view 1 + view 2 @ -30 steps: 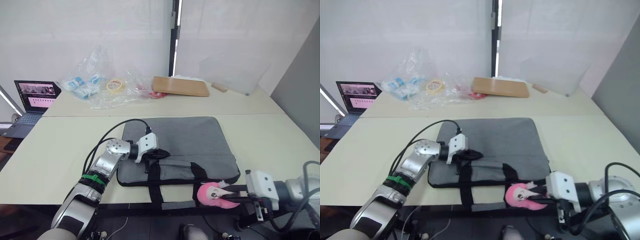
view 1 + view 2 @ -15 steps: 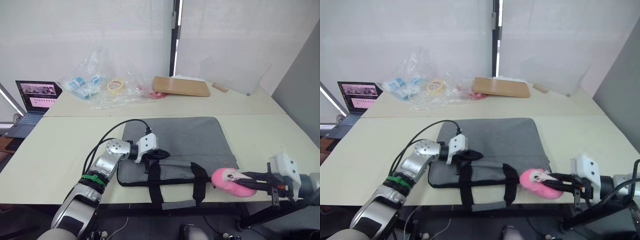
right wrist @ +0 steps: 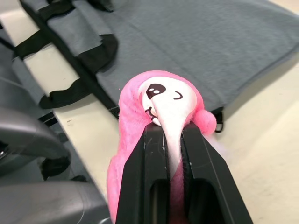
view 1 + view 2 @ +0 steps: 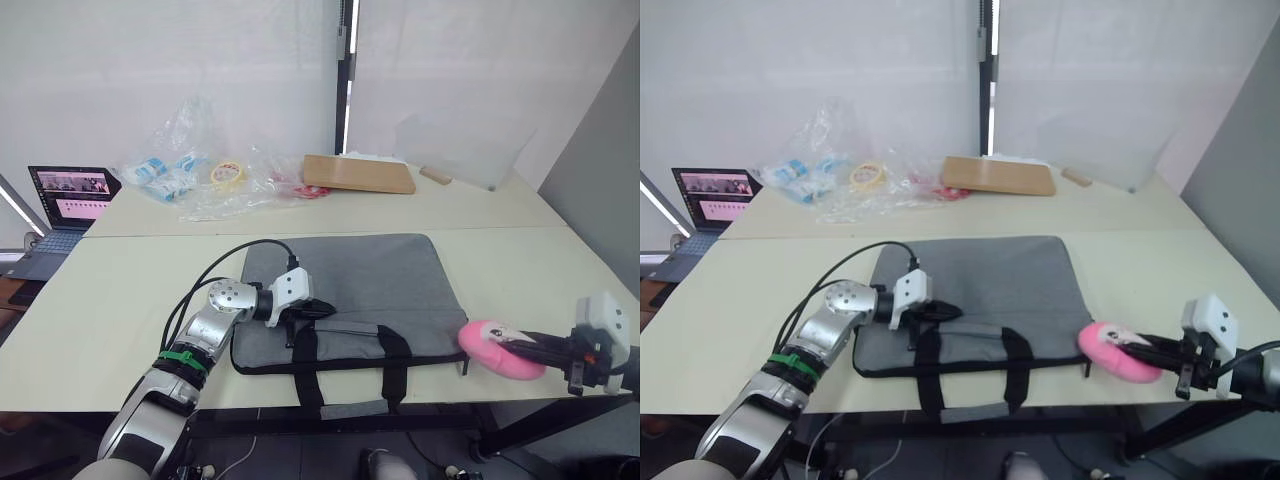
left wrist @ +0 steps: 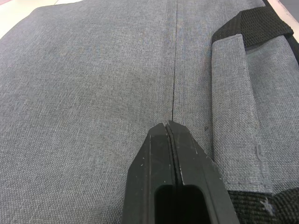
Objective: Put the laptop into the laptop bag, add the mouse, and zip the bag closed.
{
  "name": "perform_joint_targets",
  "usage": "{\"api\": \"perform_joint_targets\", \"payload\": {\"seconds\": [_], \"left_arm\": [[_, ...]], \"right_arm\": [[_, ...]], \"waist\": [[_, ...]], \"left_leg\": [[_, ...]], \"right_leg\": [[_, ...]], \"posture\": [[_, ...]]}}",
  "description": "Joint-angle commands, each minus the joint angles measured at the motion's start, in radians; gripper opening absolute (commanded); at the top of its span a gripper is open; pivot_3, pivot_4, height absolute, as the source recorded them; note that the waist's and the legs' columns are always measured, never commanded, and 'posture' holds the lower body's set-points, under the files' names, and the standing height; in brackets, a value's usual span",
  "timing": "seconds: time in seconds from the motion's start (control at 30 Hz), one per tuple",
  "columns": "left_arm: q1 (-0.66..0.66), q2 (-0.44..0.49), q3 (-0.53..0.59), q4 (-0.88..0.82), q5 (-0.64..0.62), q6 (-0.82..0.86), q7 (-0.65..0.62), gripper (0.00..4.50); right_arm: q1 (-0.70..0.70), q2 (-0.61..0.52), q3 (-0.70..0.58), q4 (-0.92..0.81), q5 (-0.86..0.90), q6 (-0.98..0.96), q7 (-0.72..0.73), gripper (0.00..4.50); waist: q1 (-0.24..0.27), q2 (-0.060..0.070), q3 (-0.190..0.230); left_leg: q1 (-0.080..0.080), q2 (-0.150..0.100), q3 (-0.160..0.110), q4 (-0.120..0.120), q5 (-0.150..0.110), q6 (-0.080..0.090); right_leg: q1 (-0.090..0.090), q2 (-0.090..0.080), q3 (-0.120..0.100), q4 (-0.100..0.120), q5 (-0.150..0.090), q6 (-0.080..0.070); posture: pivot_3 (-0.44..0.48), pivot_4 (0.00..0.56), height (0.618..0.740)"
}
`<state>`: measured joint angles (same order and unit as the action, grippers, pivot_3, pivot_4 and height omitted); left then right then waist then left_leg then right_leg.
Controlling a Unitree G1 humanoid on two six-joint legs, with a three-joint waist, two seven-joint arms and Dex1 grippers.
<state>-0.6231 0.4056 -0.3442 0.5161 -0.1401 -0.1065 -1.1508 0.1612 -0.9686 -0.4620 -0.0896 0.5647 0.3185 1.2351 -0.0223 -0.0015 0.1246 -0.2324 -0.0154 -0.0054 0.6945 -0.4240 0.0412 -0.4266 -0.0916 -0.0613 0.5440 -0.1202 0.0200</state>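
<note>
Right wrist view: right gripper (image 3: 169,135) clamped on pink plush toy (image 3: 161,116) beside flat grey laptop bag (image 4: 355,290); left gripper (image 5: 173,135) pressed shut on its fabric.

The laptop bag (image 4: 360,285) is matt grey woven cloth with a visible coarse weave, and its 2 black handles (image 4: 395,362) are ribbed webbing. The pink toy (image 3: 163,112) is fluffy plush with a smooth printed face. The gripper fingers (image 5: 175,186) are matt black plastic. At the table's far edge lie crinkly clear plastic bags (image 4: 195,160) and a smooth wooden board (image 4: 358,173).
</note>
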Motion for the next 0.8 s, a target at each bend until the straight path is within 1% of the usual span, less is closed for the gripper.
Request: {"api": "perform_joint_targets", "payload": {"seconds": [0.03, 0.17, 0.33, 0.5, 0.6, 0.8], "left_arm": [[0.110, 0.071, -0.067, 0.142, 0.126, 0.071, -0.011, 0.00], [0.110, 0.071, -0.068, 0.143, 0.127, 0.069, -0.011, 0.00], [0.112, 0.076, -0.068, 0.137, 0.127, 0.068, -0.015, 0.00], [0.110, 0.076, -0.069, 0.134, 0.126, 0.069, -0.017, 0.00], [0.107, 0.077, -0.068, 0.133, 0.127, 0.070, -0.019, 0.00], [0.109, 0.081, -0.068, 0.123, 0.126, 0.076, -0.027, 0.00]], "right_arm": [[-0.056, 0.005, -0.050, 0.044, 0.024, 0.045, -0.061, 0.05], [-0.095, 0.012, -0.030, 0.087, 0.000, 0.047, -0.089, 0.05], [-0.179, 0.037, 0.013, 0.110, -0.011, 0.089, -0.166, 0.05], [-0.282, 0.106, 0.075, 0.104, -0.021, 0.158, -0.287, 0.05], [-0.351, 0.165, 0.111, 0.131, -0.051, 0.184, -0.394, 0.05], [-0.422, 0.226, 0.151, 0.169, -0.100, 0.203, -0.499, 0.05]], "waist": [[0.000, 0.000, 0.000], [0.000, 0.000, 0.000], [-0.003, 0.001, -0.001], [-0.008, 0.002, -0.001], [-0.011, 0.002, -0.001], [-0.017, 0.003, -0.002]], "left_leg": [[0.000, 0.000, 0.000, 0.000, 0.000, 0.000], [0.000, 0.000, 0.000, 0.000, 0.000, 0.000], [0.000, 0.000, 0.000, 0.000, 0.000, 0.000], [0.000, 0.000, 0.000, 0.000, 0.000, 0.000], [0.000, 0.000, -0.001, -0.001, 0.001, -0.001], [0.000, -0.001, -0.002, -0.001, 0.001, -0.002]], "right_leg": [[0.000, 0.000, 0.000, 0.000, 0.000, 0.000], [0.000, 0.000, 0.000, 0.000, 0.000, 0.000], [0.000, 0.000, 0.000, 0.000, 0.000, 0.000], [0.000, 0.000, 0.000, 0.000, 0.000, 0.000], [0.000, 0.000, 0.000, 0.000, 0.000, 0.000], [-0.001, -0.001, 0.000, 0.001, 0.000, 0.000]], "posture": [[0.000, 0.150, 0.740], [0.000, 0.150, 0.740], [0.000, 0.150, 0.740], [0.000, 0.150, 0.740], [0.000, 0.150, 0.740], [0.000, 0.150, 0.740]]}}
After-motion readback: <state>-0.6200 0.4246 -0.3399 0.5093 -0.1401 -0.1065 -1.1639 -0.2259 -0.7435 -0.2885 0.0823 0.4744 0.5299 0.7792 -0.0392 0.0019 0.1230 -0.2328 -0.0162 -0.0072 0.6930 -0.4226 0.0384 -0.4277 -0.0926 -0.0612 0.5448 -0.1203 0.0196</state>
